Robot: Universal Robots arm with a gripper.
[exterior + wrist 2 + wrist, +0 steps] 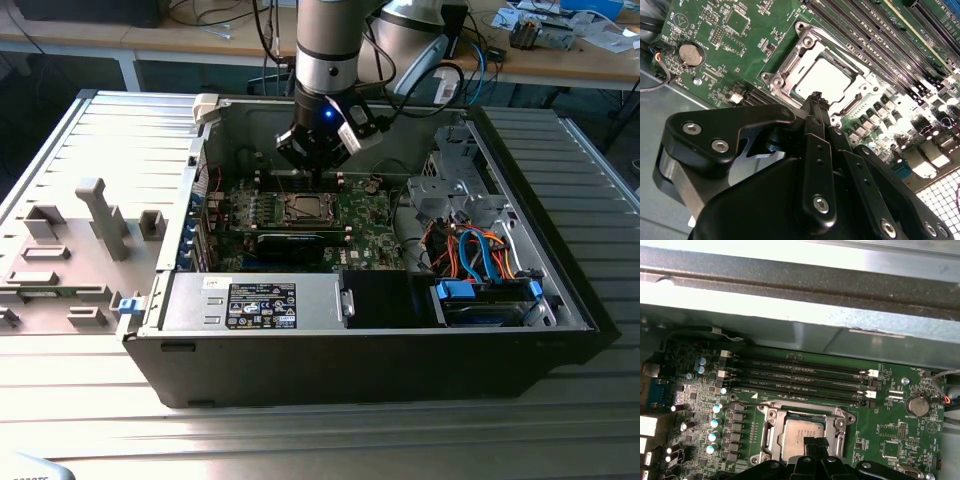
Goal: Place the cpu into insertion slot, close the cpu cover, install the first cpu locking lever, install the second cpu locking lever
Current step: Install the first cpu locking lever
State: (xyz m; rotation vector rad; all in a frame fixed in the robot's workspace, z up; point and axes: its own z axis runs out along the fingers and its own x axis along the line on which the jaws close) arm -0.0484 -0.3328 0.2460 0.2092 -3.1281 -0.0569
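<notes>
Our gripper [816,96] hangs with its black fingertips pressed together, holding nothing, just above the near edge of the cpu [822,80]. We see the cpu, a flat dull silver-grey square, seated in the insertion slot [802,432], with the silver cpu cover [790,60] framing it on the green motherboard [365,235].

Ribbed grey metal table [560,150] underneath, grooves running across, sheen along near edge. Grey plastic fixture blocks [95,215] standing on table at exterior view's left. Wooden workbench [200,40] along back, white leg beneath, dark gap under it. Tangle of black cables [225,12] on bench top. Papers and small clutter [545,30] at bench's far end, exterior view's right. Even, diffuse indoor light, no hard shadows.
</notes>
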